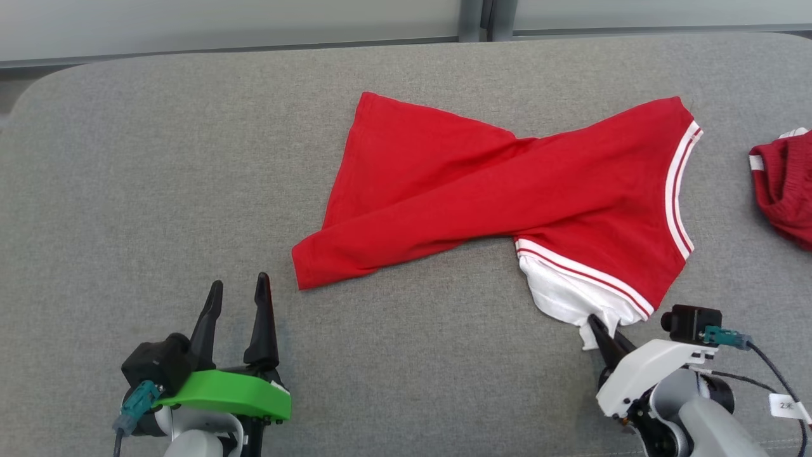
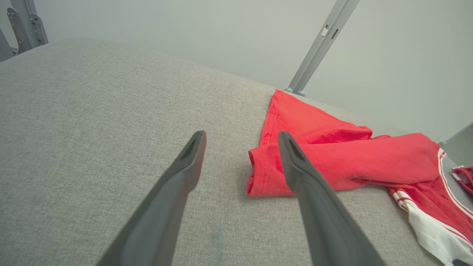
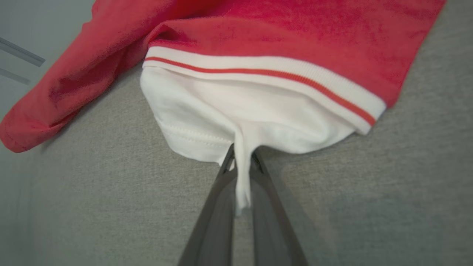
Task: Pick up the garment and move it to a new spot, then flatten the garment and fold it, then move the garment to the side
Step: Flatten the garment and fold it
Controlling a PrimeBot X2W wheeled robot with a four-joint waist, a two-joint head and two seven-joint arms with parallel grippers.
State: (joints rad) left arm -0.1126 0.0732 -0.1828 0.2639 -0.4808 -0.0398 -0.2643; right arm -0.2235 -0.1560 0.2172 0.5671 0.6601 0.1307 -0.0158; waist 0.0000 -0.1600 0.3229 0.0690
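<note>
Nearest, the right gripper (image 1: pixel 597 325), by the near edge toward the right corner, was clenched on a pinch of the white sleeve (image 1: pixel 564 298) of the red shirt (image 1: pixel 482 190); the left gripper (image 1: pixel 239 284) hung released by the near edge, fingers spread, close to the shirt's near-left corner; the shirt lay mid-surface, twisted at its middle, its long axis running from near-left to far-right, striped white trim toward the right edge; a darker red garment (image 1: pixel 786 184) lay at the right edge; the grey upholstered surface (image 1: pixel 158 190) had rounded far corners; pale panels and a grey post (image 1: pixel 476 16) stood behind its far edge.
</note>
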